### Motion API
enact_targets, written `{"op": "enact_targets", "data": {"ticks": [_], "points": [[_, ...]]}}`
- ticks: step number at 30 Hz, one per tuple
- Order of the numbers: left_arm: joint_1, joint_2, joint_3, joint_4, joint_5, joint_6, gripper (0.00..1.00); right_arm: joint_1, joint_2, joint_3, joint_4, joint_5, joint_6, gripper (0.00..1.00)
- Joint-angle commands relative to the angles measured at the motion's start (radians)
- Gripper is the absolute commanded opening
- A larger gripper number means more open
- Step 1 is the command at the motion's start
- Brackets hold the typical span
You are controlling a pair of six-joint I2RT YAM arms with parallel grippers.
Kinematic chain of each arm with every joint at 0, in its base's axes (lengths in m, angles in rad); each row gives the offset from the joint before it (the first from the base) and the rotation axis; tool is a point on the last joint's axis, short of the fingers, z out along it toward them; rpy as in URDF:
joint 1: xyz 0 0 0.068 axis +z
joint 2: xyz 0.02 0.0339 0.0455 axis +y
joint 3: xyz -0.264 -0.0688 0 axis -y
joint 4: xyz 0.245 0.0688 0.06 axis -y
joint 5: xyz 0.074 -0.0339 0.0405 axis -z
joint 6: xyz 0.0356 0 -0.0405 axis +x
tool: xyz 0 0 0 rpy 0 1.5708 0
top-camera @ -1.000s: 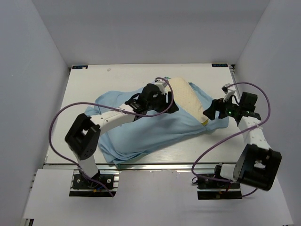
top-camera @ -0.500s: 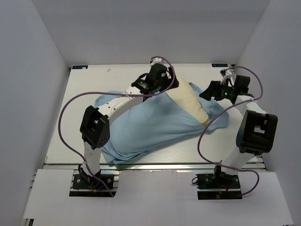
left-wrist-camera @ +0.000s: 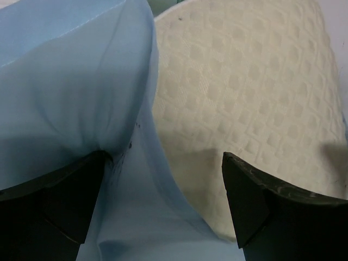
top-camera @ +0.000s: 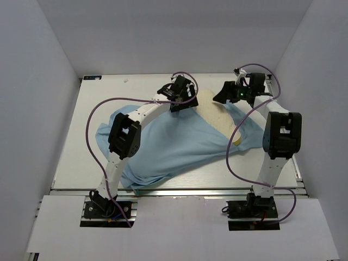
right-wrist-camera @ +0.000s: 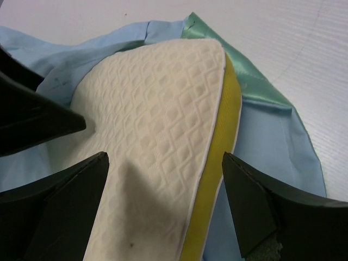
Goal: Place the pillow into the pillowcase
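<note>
The cream pillow [top-camera: 217, 116] lies mostly inside the light blue pillowcase [top-camera: 163, 144], with its far right end sticking out. My left gripper [top-camera: 185, 102] hovers open over the case's mouth. In the left wrist view the blue pillowcase edge [left-wrist-camera: 70, 81] meets the quilted pillow [left-wrist-camera: 244, 92] between its fingers, around the left gripper [left-wrist-camera: 163, 179]. My right gripper [top-camera: 222, 98] is open above the bare pillow end. The right wrist view shows the pillow [right-wrist-camera: 157, 119] with its yellow side band [right-wrist-camera: 225, 147] and the mint-green lining of the pillowcase [right-wrist-camera: 255, 81] under the right gripper [right-wrist-camera: 166, 179], which holds nothing.
The white table [top-camera: 103, 98] is walled on the left, right and far sides. Purple cables [top-camera: 95, 125] loop off both arms. Both arms are stretched toward the far half of the table, close to each other. A left finger [right-wrist-camera: 32, 119] shows in the right wrist view.
Both arms have swung toward the far side of the table. The left gripper has opened and moved to the case's mouth. The right gripper shifted toward the far side and somewhat left over the pillow end.
</note>
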Motion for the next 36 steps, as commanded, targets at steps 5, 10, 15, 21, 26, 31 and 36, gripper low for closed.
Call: {"op": "enact_targets", "data": {"ticks": [5,10,15,21,26,31,36], "points": [[0.018,-0.004,0.075,-0.011,0.098,0.005,0.52,0.070,0.080,0.113,-0.055,0.077,-0.029,0.87],[0.026,-0.056,-0.014,0.066,0.184,0.007,0.10,0.099,0.090,0.096,-0.085,0.062,-0.084,0.58],[0.032,-0.077,-0.030,0.059,0.247,0.019,0.00,0.099,0.096,0.092,-0.202,-0.036,-0.137,0.24],[0.029,-0.153,-0.058,0.170,0.360,0.022,0.00,0.138,-0.042,-0.055,-0.324,-0.210,-0.236,0.00],[-0.010,-0.084,0.225,0.109,0.466,0.004,0.00,0.283,-0.205,-0.233,-0.266,-0.241,-0.184,0.00],[-0.063,-0.102,0.284,0.105,0.508,-0.019,0.00,0.311,-0.254,-0.270,0.071,-0.244,0.172,0.00],[-0.071,-0.240,0.099,0.144,0.480,-0.010,0.00,0.305,-0.173,-0.258,0.274,-0.193,0.443,0.00]]}}
